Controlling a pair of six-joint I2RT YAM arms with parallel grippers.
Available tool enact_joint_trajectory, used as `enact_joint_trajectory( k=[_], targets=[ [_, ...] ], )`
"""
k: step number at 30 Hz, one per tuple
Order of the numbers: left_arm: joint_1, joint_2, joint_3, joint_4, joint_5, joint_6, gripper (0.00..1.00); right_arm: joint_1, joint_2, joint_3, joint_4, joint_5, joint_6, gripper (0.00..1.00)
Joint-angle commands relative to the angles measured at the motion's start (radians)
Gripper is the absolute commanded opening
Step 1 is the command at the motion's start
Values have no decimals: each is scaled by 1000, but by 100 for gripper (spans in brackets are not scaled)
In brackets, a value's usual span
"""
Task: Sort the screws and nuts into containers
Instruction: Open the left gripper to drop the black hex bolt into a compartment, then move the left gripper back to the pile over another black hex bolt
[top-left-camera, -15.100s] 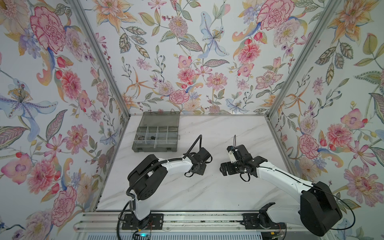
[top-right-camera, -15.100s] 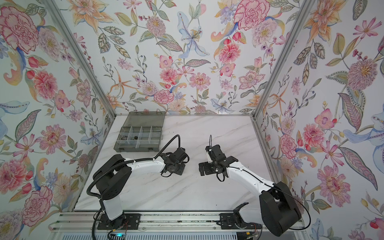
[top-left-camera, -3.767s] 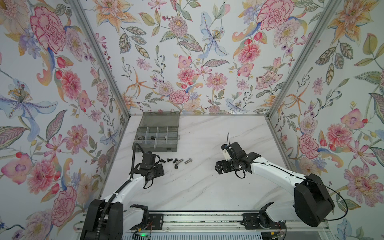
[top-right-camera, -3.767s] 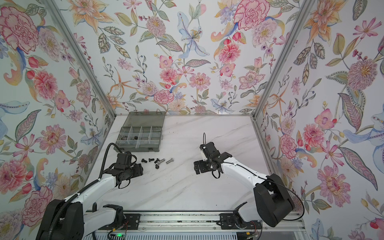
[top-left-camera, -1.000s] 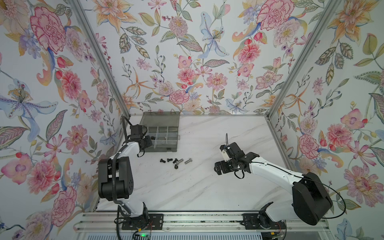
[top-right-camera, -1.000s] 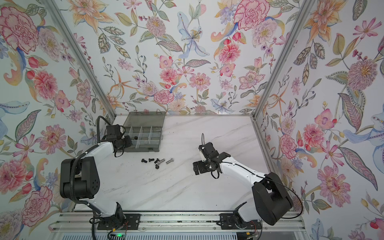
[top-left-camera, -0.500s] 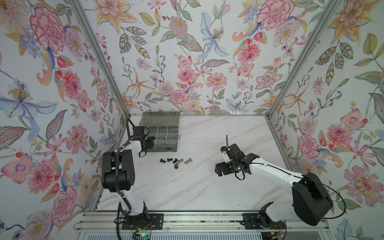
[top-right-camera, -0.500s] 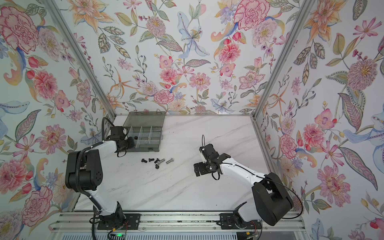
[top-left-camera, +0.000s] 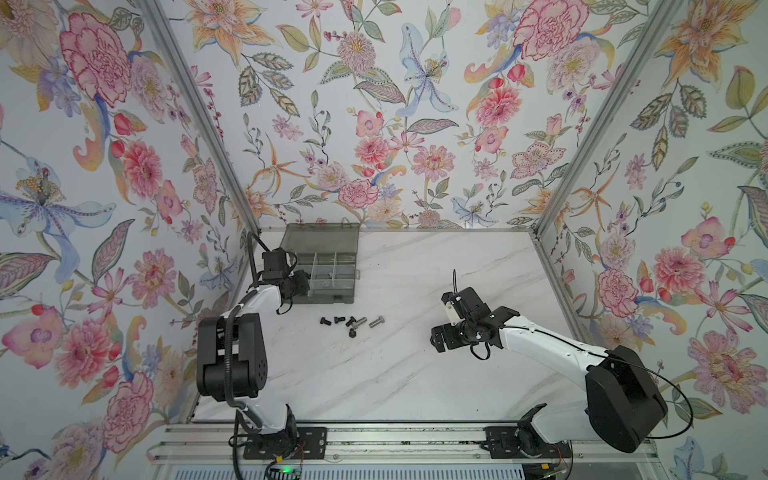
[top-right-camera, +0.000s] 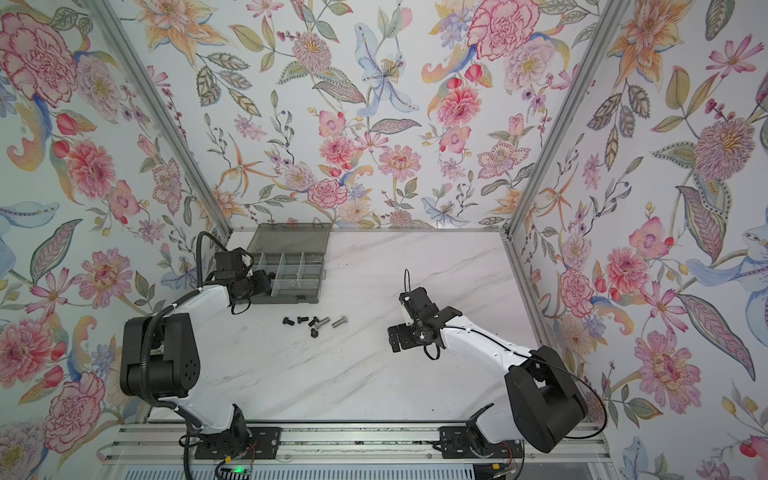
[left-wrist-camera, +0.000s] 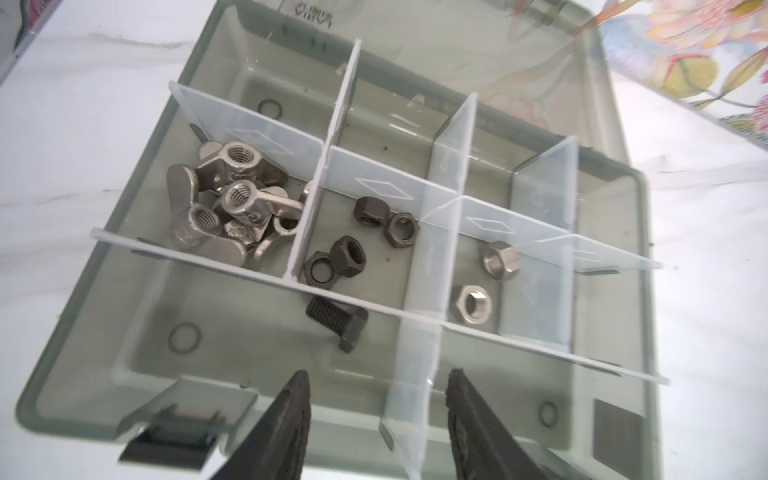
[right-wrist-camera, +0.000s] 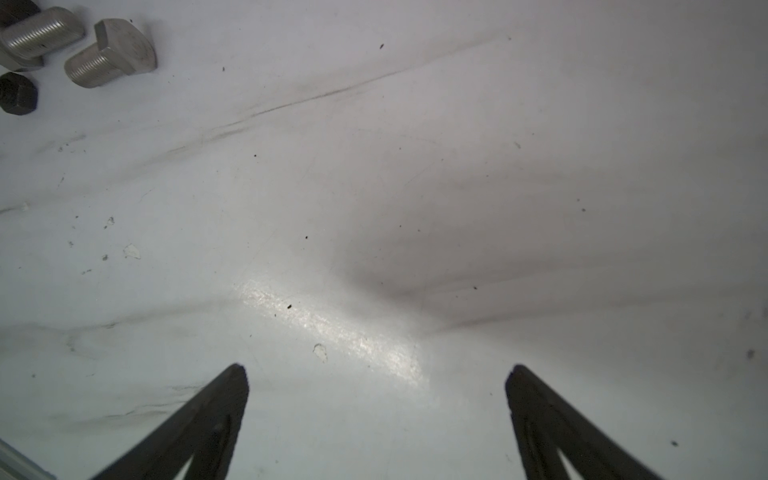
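On the marble table (top-left-camera: 415, 382), the smoky-grey organiser box (top-left-camera: 328, 297) sits toward 10 o'clock in both top views, its lid (top-left-camera: 320, 237) lying back flat at the box's 12 o'clock side. The left gripper (top-left-camera: 300, 286) hangs over the box's 8 o'clock corner. In the left wrist view the left gripper (left-wrist-camera: 378, 374) has its jaws parted with nothing between them, poised above the box's near row of cells. One black screw (left-wrist-camera: 338, 326) lies alone in that near row, its thread up against a divider. The middle row of the organiser box (left-wrist-camera: 62, 415) holds silver wing nuts (left-wrist-camera: 232, 203) in one cell, black hex nuts (left-wrist-camera: 353, 249) in the next and silver hex nuts (left-wrist-camera: 500, 259) in the one after. The loose screws (top-left-camera: 351, 324) lie in a small cluster on the table at the box's 6 o'clock, perhaps six of them, though they are too small to count surely. At the cluster's 3 o'clock, well apart from it, the right gripper (top-left-camera: 440, 338) hovers low over bare marble. In its wrist view the right gripper (right-wrist-camera: 378, 368) stands spread wide and empty, with two silver screws (right-wrist-camera: 110, 54) at the picture's corner.
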Motion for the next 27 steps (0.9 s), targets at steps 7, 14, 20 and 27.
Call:
enact_joint_trajectory(
  k=[7, 14, 20, 27],
  targets=[
    [-144, -247, -178, -66, -35, -47, 64, 11, -13, 0, 2, 5, 18, 99],
    [-279, -322, -334, -50, -102, -123, 65, 13, -1, -1, 1, 2, 11, 99],
    [-284, -335, -445, 48, -156, -206, 65, 15, 9, -1, 1, -3, 7, 99],
    [-287, -256, -420, 66, -168, -209, 64, 16, 8, -5, 2, 2, 10, 99]
  ],
)
